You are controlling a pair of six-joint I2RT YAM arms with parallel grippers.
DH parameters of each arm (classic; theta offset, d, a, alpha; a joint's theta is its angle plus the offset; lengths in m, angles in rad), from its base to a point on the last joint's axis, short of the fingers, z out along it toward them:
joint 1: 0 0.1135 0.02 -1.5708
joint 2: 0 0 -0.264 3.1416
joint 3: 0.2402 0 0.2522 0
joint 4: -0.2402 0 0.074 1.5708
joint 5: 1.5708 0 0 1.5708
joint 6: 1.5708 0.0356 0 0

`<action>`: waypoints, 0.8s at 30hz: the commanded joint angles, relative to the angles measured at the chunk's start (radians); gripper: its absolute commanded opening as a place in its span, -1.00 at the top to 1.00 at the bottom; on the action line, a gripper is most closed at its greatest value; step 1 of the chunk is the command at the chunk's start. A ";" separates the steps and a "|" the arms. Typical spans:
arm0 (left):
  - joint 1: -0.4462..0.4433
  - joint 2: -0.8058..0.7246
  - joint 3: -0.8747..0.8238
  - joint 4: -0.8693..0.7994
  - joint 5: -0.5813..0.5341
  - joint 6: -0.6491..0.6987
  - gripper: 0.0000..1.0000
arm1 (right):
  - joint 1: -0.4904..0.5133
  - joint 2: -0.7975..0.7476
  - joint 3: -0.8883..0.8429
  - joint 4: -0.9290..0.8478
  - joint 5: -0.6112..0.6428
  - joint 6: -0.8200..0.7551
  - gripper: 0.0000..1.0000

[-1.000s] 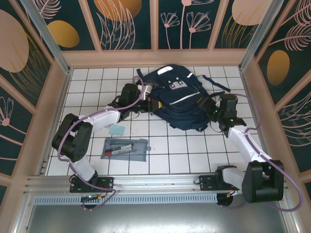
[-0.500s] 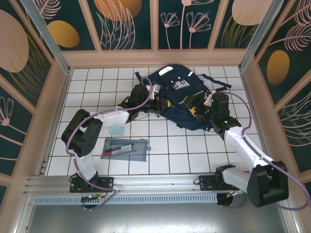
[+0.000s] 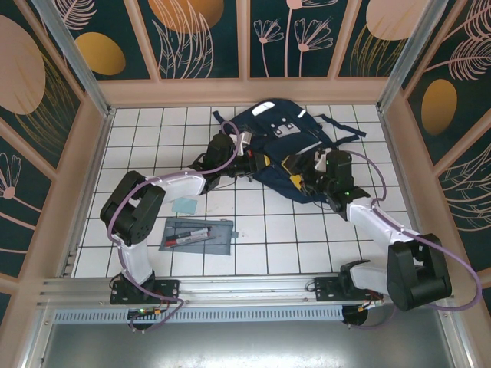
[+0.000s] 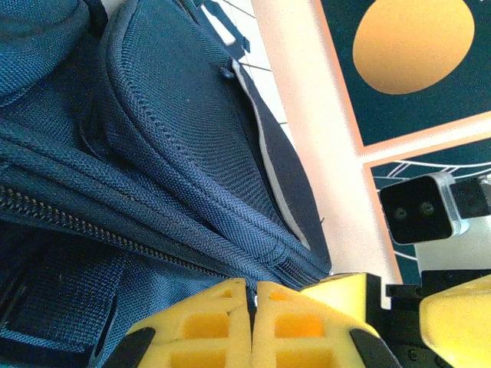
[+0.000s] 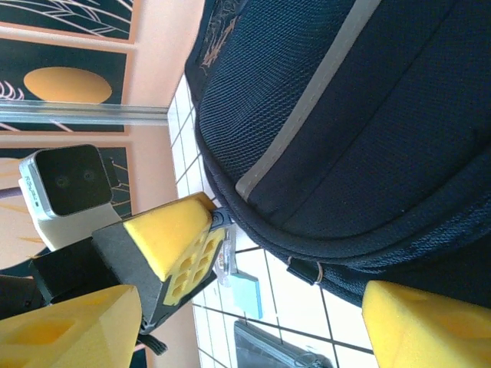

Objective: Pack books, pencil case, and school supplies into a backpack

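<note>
Navy fabric backpack [image 3: 285, 146] lies between both: left gripper [image 3: 261, 163] pinched shut, perhaps on fabric; right gripper [image 3: 294, 174] wide, straddling its near edge.

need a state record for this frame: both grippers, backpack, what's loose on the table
left gripper: shut, against the backpack at its near-left edge; can't tell if fabric is pinched
right gripper: open, holding nothing, at the backpack's near edge
backpack: lying on the tiled table, far centre
pencil case: on the table, near left, outside the backpack
blue-green square: on the table, just beyond the pencil case
packed: neither of those two yet
</note>
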 commanded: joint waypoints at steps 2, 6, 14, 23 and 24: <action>0.002 -0.005 0.042 0.173 -0.002 -0.030 1.00 | 0.011 -0.044 -0.066 -0.010 0.015 0.036 -0.55; 0.003 -0.002 0.035 0.183 -0.008 -0.039 1.00 | 0.011 -0.067 -0.086 -0.021 0.023 0.041 -0.55; 0.001 -0.041 0.004 0.197 0.019 -0.051 1.00 | -0.032 -0.006 -0.083 0.037 0.037 0.026 -0.56; -0.007 -0.099 -0.122 0.216 0.045 -0.074 1.00 | -0.044 0.233 0.041 0.284 0.041 0.075 -0.31; -0.007 -0.099 -0.122 0.226 0.043 -0.079 1.00 | -0.043 0.246 0.043 0.303 0.037 0.081 -0.19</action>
